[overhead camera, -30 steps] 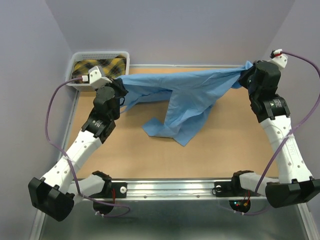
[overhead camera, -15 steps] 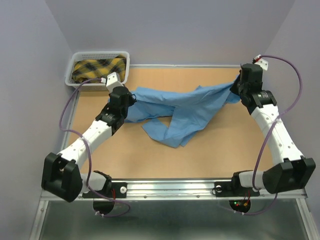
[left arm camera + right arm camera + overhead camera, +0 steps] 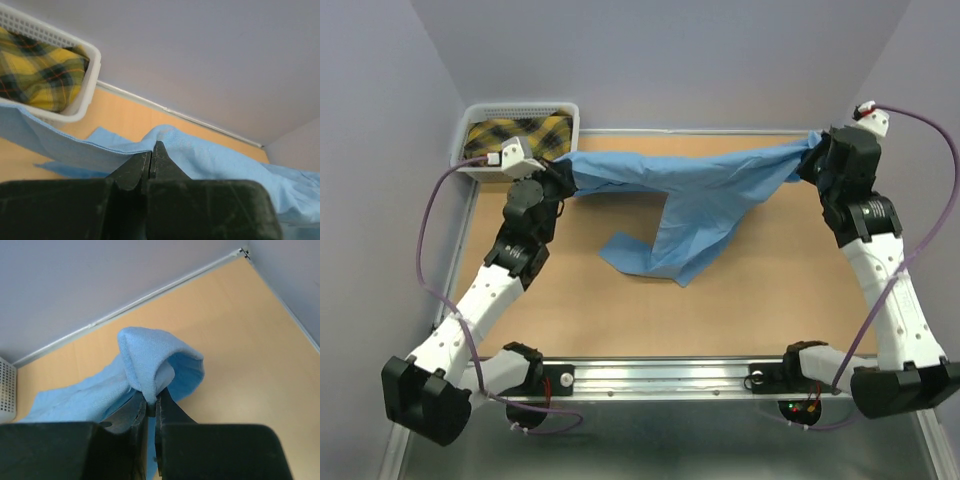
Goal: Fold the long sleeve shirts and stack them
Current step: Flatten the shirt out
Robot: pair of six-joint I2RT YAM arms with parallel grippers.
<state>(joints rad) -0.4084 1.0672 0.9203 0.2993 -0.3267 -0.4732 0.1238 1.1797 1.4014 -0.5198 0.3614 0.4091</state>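
Top external: the blue shirt (image 3: 710,185) runs left-to-right across the upper frame, left gripper (image 3: 563,172) and right gripper (image 3: 807,158) clamping its ends.

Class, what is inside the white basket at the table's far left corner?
A yellow-and-black plaid cloth fills the white basket. Anything beneath that cloth is covered and cannot be seen.

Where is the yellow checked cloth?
In the top view, the yellow checked cloth lies in the white basket at the far left corner of the table, just behind the left hand.
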